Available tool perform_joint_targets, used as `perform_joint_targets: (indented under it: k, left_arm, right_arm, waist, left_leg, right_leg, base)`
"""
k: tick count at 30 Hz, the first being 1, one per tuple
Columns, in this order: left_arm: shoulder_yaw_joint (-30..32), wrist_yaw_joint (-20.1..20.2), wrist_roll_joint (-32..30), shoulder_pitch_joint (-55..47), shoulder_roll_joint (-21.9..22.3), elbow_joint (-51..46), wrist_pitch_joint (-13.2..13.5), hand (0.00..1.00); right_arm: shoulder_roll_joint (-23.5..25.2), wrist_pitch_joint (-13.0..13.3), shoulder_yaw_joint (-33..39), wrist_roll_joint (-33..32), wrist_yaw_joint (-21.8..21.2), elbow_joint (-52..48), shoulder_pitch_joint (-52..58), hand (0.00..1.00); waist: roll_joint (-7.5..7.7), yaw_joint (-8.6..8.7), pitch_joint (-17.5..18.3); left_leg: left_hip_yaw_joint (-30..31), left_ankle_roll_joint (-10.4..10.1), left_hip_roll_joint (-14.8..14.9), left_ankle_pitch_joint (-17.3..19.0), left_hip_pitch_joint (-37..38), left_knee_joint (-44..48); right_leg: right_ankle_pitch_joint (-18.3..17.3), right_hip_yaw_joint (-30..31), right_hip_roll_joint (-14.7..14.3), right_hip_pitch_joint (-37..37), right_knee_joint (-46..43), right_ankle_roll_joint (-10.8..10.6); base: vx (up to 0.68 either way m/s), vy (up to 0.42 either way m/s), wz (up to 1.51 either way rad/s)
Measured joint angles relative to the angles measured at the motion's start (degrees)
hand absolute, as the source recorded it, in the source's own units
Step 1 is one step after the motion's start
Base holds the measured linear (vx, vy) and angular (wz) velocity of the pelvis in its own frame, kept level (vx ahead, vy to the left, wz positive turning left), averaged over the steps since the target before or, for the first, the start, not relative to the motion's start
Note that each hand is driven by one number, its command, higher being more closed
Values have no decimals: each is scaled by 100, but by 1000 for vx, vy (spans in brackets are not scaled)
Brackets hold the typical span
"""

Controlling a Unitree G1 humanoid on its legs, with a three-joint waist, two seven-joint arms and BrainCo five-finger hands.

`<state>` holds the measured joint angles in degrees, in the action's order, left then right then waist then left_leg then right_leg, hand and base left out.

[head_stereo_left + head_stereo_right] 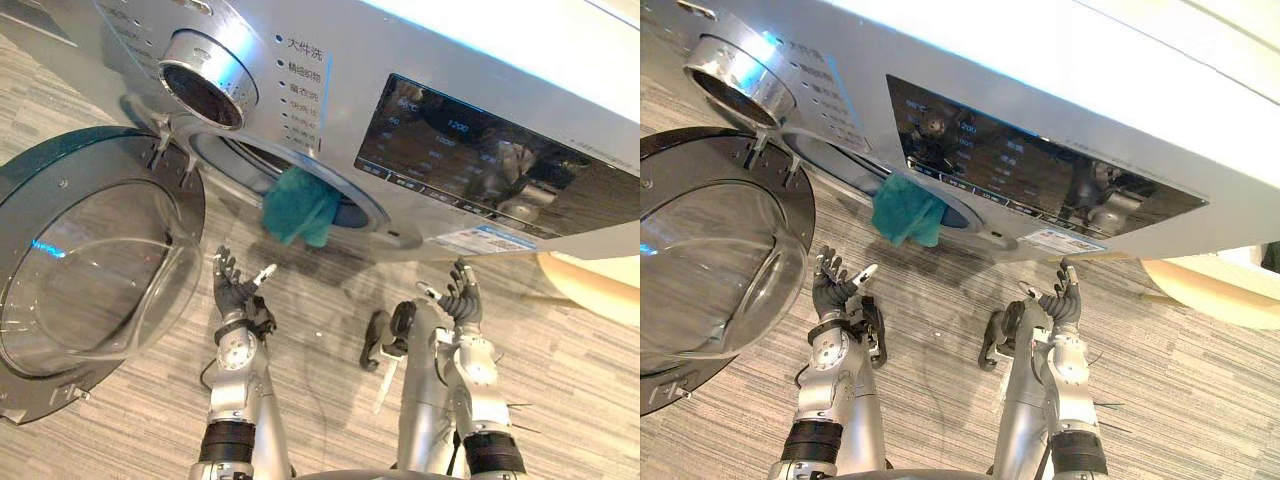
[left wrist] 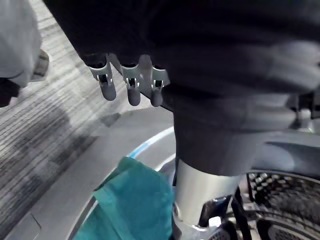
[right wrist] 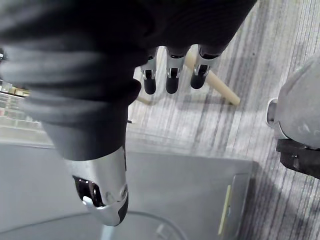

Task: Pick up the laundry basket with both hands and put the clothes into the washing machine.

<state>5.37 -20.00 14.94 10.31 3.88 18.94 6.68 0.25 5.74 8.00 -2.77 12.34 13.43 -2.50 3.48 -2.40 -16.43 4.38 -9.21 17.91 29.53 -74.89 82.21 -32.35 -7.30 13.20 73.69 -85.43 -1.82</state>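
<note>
A teal cloth (image 1: 300,205) hangs half out of the washing machine's (image 1: 480,60) round drum opening (image 1: 245,158), draped over its lower rim; the left wrist view has the same cloth (image 2: 135,200) by the drum. Below the opening my left hand (image 1: 232,290) is raised, open and empty, with its fingers (image 2: 131,85) spread. My right hand (image 1: 463,298) is open and empty too, under the control panel, its fingers (image 3: 171,75) spread. A beige round-topped stool or small table stands on the floor at the right edge, apart from both hands.
The round glass door (image 1: 90,260) stands swung wide open at the left, close beside my left arm. A silver dial (image 1: 205,75) and a dark display panel (image 1: 470,150) top the machine's front. Grey striped carpet (image 1: 320,330) lies between the hands.
</note>
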Motion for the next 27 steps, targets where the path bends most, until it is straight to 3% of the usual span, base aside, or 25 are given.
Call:
perform_joint_targets:
  k: [5, 9, 14, 15, 23, 27]
  left_arm:
    - [-9, 128, 552, 1094, -35, 1125, -31, 0]
    - [-22, 373, 840, 1940, -222, 1822, -153, 0]
    - [-117, 588, 1353, 2556, -425, 1994, -190, 0]
    - [-134, 617, 1427, 2662, -446, 1997, -192, 100]
    - [-131, 392, 1600, 2848, -856, 2013, -200, 100]
    - [-123, 236, 1599, 2959, -995, 2012, -198, 100]
  right_arm:
    - [-8, -11, -18, -123, 0, 255, -253, 0]
    - [-28, -70, -16, -219, -2, 382, -503, 0]
    - [-36, -140, -15, -343, -9, 497, -739, 0]
    - [-45, -146, -14, -360, -9, 499, -751, 0]
    - [-30, -158, -13, -449, -23, 475, -878, 0]
    - [-2, -27, -2, -454, -26, 302, -850, 0]
  waist:
    - [6, 49, -3]
    - [20, 189, -11]
    - [93, 343, -50]
    - [116, 351, -63]
    - [253, 448, -142]
    - [327, 465, -195]
  left_leg:
    - [30, 5, 10, 3, -350, 187]
    - [107, 23, 56, 20, -659, 419]
    - [111, 77, 209, 73, -903, 657]
    - [114, 82, 215, 87, -945, 700]
    - [174, 85, 227, 90, -1186, 850]
    - [193, 86, 224, 90, -1288, 978]
  right_leg:
    - [8, 52, -17, 334, -124, 4]
    - [9, 79, -58, 591, -276, 4]
    - [17, 131, -117, 838, -436, -2]
    - [17, 144, -117, 888, -477, -1]
    - [46, 154, -135, 1111, -587, 28]
    - [60, 185, -117, 1211, -689, 27]
  base:
    - [7, -16, -5]
    - [10, -21, -9]
    - [7, -32, -11]
    - [15, -44, -5]
    - [18, -45, -3]
    - [21, -32, -1]
